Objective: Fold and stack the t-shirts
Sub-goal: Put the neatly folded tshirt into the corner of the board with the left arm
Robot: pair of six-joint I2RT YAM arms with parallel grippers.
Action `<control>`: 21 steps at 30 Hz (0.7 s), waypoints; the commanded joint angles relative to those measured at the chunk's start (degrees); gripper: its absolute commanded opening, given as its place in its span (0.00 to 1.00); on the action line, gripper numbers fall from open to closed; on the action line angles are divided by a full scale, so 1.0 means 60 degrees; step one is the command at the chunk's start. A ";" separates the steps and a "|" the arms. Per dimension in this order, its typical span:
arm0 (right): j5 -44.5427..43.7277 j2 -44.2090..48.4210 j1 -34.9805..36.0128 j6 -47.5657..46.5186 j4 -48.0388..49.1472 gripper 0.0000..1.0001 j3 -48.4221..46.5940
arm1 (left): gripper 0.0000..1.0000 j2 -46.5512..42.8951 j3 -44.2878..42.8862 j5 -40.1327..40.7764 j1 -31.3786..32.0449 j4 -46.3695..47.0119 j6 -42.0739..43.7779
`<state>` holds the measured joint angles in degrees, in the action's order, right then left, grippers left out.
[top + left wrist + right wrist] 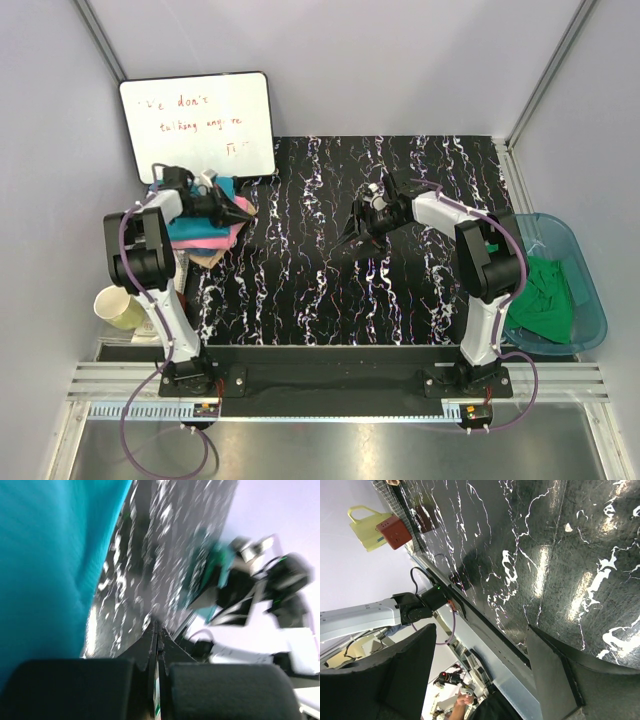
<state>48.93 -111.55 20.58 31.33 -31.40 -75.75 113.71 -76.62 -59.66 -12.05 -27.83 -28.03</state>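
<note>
Stack sits at the table's 9 o'clock edge: teal shirt on top, pink shirt under it, a tan shirt peeking out at the bottom. Left gripper is clenched with nothing between the fingers, moving at the stack's 2 o'clock corner. Its wrist view is blurry, so I can't tell whether it touches the cloth.

Right gripper is spread wide and empty, hovering over bare table near centre. Green shirts are bunched in the blue tub off the table at 4 o'clock, unfolded.

I judge the next step is fetching a green one. To do it well I'd swing the right arm to 4 o'clock, come down into the tub from above, pinch a single layer near a collar or hem rather than the whole wad, and lift high so it clears the tub wall. I'd keep the left arm off the stack so nothing gets dragged.
</note>
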 commanded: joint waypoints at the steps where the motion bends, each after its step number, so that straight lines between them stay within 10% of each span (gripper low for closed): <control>1: -0.0083 0.0134 -0.0061 0.0007 0.0018 0.80 -0.0193 | 0.00 -0.0099 0.0976 0.0800 0.0222 -0.0504 0.0747; 15: -0.0477 0.0763 -0.0061 -0.0168 0.0018 0.81 0.0495 | 0.02 -0.1883 -0.0177 0.0331 -0.0013 -0.0356 0.0601; 17: -0.0785 0.1085 -0.0075 -0.0285 0.0018 0.81 0.0612 | 0.30 -0.2719 -0.1128 0.0698 0.0119 -0.0865 0.0643; 19: -0.1385 0.1450 -0.0104 -0.0373 -0.0011 0.83 0.0627 | 0.90 -0.3463 -0.1859 0.1590 0.0396 -0.1190 0.0790; 21: -0.2245 0.1686 -0.0207 -0.0504 -0.0273 0.93 0.0452 | 0.99 -0.3935 -0.2097 0.2873 0.0689 -0.1599 0.1110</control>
<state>44.03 -107.77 20.49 30.70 -31.88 -71.88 100.97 -82.19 -53.21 -10.83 -34.24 -23.92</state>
